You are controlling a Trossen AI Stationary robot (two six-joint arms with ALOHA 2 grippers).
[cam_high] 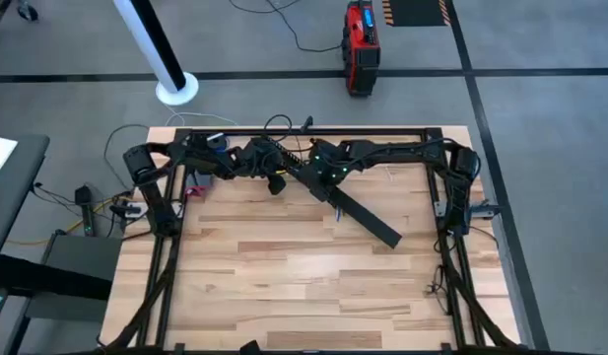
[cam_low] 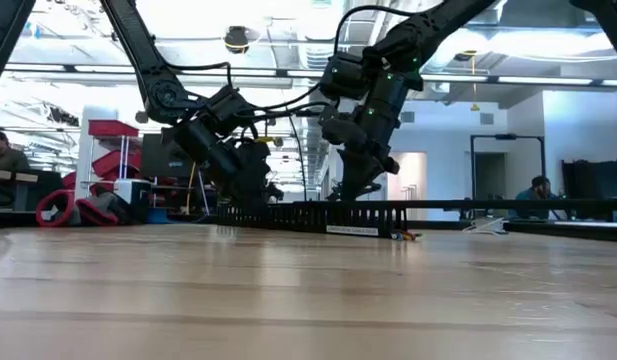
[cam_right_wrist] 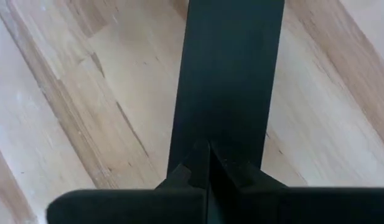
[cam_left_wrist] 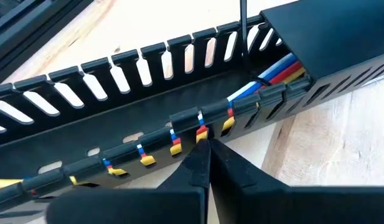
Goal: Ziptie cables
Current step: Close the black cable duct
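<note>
Cables [cam_left_wrist: 198, 127]: blue, red, yellow and white wires bundled along the floor of the slotted black cable duct [cam_left_wrist: 135, 74], running under the flat black cover strip [cam_left_wrist: 332, 37] at one end; colours showing through the near wall's slots.
Cable duct: comb-slotted channel, lying on the wooden counter [cam_high: 284, 266] near its far edge, angled across the middle in the high view.
Cover strip: flat, rigid, black; seated over one end of the duct, the rest of the duct open on top.
Left claw [cam_left_wrist: 207, 155]: fingers pressed together, tips meeting at the duct's near wall, just beside the red and yellow wires; nothing visibly held between them.
Right claw [cam_right_wrist: 208, 163]: fingers closed together, tips against the flat black strip [cam_right_wrist: 232, 74], which extends away over the counter boards; whether gripping or only resting there, cannot tell.
Arms: both reaching in toward the counter's far middle in the high view, left claw [cam_high: 274, 177] and right claw [cam_high: 328, 182] near one another over the duct.
Low view: both arms angled down onto the duct [cam_low: 318, 215], standing as a low black band on the counter.
Beyond the counter: red case [cam_high: 360, 44] on the floor.
</note>
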